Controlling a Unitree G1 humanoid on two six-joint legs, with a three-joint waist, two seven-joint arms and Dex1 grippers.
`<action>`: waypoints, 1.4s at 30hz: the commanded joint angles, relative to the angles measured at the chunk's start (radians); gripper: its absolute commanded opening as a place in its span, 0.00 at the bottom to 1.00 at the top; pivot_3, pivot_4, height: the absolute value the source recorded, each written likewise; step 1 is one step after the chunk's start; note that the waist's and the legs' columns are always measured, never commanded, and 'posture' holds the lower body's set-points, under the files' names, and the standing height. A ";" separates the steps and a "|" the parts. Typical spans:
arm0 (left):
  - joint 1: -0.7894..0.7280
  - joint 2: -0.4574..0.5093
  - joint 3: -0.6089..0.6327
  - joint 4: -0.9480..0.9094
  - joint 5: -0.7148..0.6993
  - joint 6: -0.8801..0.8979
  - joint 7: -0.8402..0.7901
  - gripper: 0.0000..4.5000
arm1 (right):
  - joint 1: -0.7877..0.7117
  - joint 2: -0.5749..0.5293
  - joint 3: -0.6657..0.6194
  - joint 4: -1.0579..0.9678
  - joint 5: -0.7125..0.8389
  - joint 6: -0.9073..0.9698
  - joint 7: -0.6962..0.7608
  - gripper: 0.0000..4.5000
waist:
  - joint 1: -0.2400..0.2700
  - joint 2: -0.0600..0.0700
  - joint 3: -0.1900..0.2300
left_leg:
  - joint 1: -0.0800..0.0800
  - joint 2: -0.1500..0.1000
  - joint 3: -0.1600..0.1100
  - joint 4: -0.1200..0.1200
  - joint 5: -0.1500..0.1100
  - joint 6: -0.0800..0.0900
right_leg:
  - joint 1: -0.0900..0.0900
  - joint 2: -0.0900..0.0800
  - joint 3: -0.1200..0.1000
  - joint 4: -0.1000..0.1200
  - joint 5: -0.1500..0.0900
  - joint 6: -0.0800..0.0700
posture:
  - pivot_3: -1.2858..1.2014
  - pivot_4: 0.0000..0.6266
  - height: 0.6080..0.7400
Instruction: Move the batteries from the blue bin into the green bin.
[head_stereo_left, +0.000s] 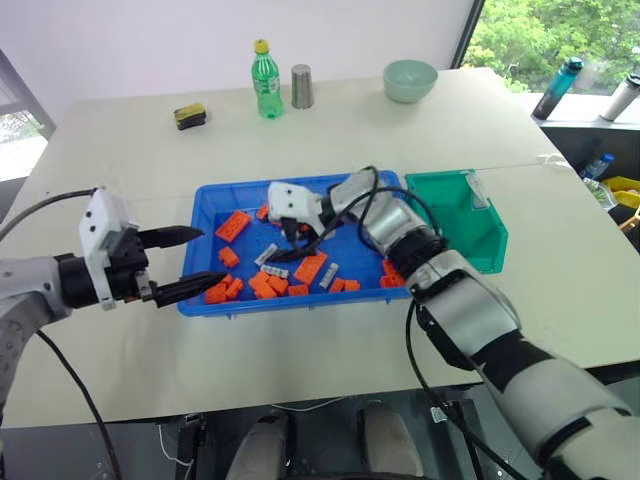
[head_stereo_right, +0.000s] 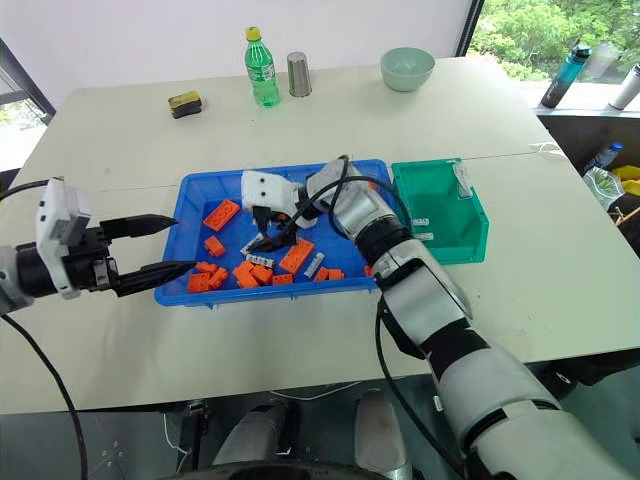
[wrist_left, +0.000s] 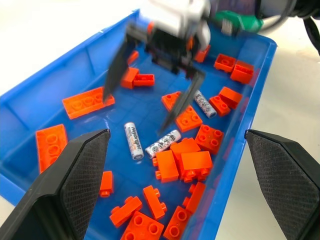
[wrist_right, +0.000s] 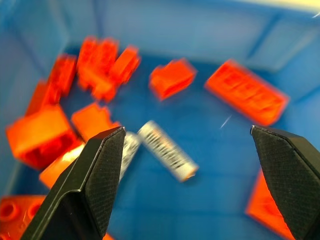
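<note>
The blue bin (head_stereo_left: 212, 300) sits mid-table, scattered with orange bricks (head_stereo_left: 309, 268). Three silver-grey batteries lie on its floor: two close together (wrist_left: 133, 141) (wrist_left: 162, 143) and one further off (wrist_left: 205, 103). My right gripper (head_stereo_left: 298, 243) hangs open inside the bin, just above the pair of batteries (wrist_right: 167, 150), with nothing between its fingers. At the bin's left edge my left gripper (head_stereo_left: 212, 254) is open and empty, pointing into the bin. To the right, the green bin (head_stereo_left: 488, 232) stands against the blue bin.
At the table's far side are a green bottle (head_stereo_left: 266, 80), a metal cup (head_stereo_left: 302, 87), a pale green bowl (head_stereo_left: 410, 80) and a yellow-black sponge (head_stereo_left: 190, 116). Bricks crowd around the batteries. Drink bottles (head_stereo_left: 556, 90) stand past the right edge.
</note>
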 joint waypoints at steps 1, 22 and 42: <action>0.033 0.004 0.072 -0.052 -0.030 0.012 0.015 1.00 | -0.069 0.029 0.003 0.074 -0.043 -0.104 -0.025 0.91 | -0.001 0.000 0.000 | 0.000 0.000 0.000 0.000 0.000 0.000 | 0.000 0.000 0.000 0.000 0.000 0.000 | 0.52 0.24 0.90; 0.117 0.014 0.155 -0.113 -0.077 0.034 0.068 1.00 | -0.121 0.099 -0.069 0.214 -0.087 -0.101 -0.022 0.91 | -0.001 0.000 0.000 | 0.000 0.000 -0.001 0.000 0.000 0.000 | 0.000 0.000 0.000 0.000 0.000 0.000 | 0.52 0.24 0.90; 0.125 0.004 0.157 -0.119 -0.072 0.026 0.067 1.00 | -0.097 0.077 -0.011 0.257 -0.250 -0.289 -0.179 0.91 | -0.003 0.000 0.000 | 0.000 0.000 -0.001 0.000 0.000 -0.001 | -0.001 0.000 0.000 0.004 0.000 0.000 | 0.52 0.24 0.90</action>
